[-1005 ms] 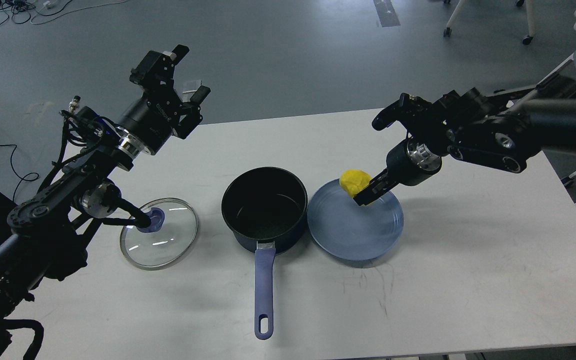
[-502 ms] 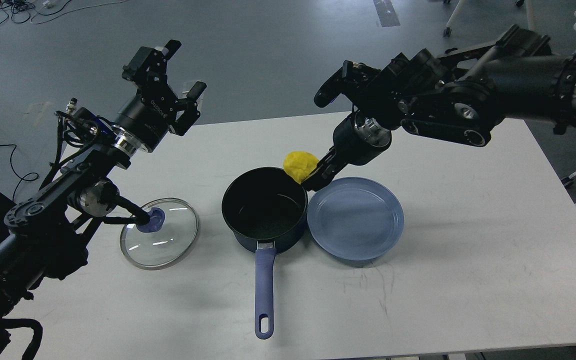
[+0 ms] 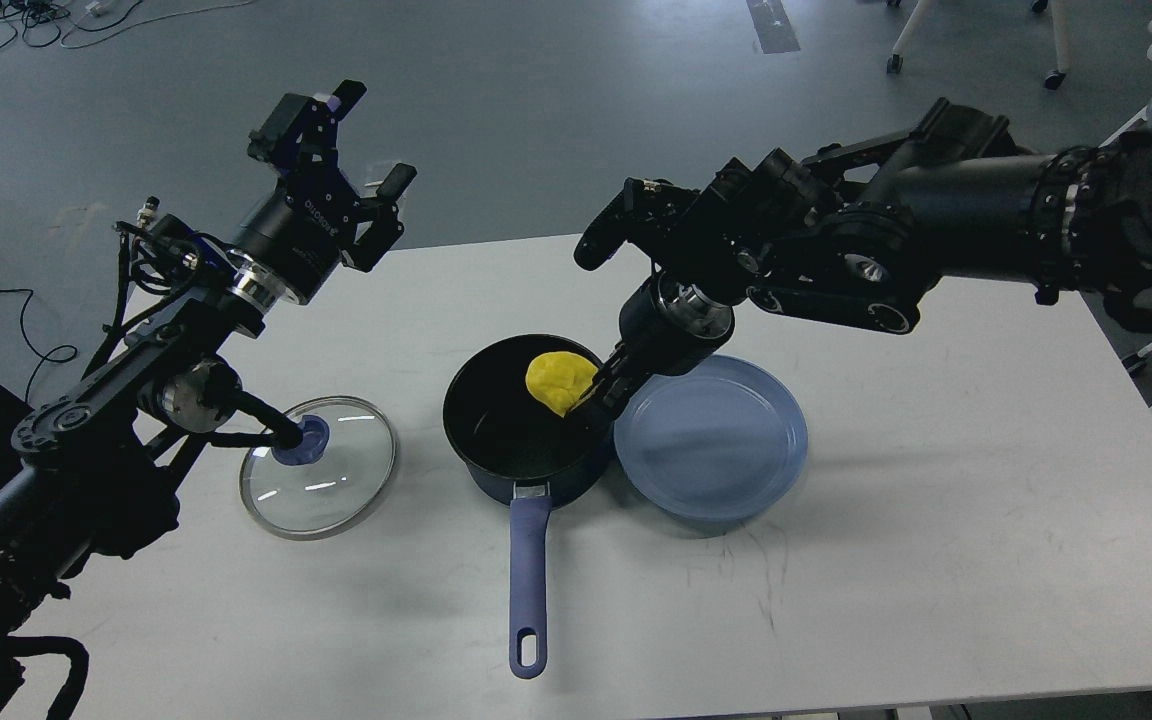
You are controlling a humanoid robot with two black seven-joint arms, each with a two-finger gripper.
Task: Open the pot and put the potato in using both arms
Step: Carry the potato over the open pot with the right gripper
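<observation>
The dark navy pot stands open in the middle of the white table, its long blue handle pointing toward me. Its glass lid with the blue knob lies flat on the table to the left. My right gripper is shut on the yellow potato and holds it over the pot's right side, just inside the rim. My left gripper is open and empty, raised above the table's far left edge.
An empty shallow blue plate sits right beside the pot on its right. My right arm stretches across the table's far right. Chair legs and cables are on the grey floor beyond the table.
My right gripper has carried the potato from the blue plate leftward, over the pot's rim to above the pot's opening. The left arm has barely moved.
</observation>
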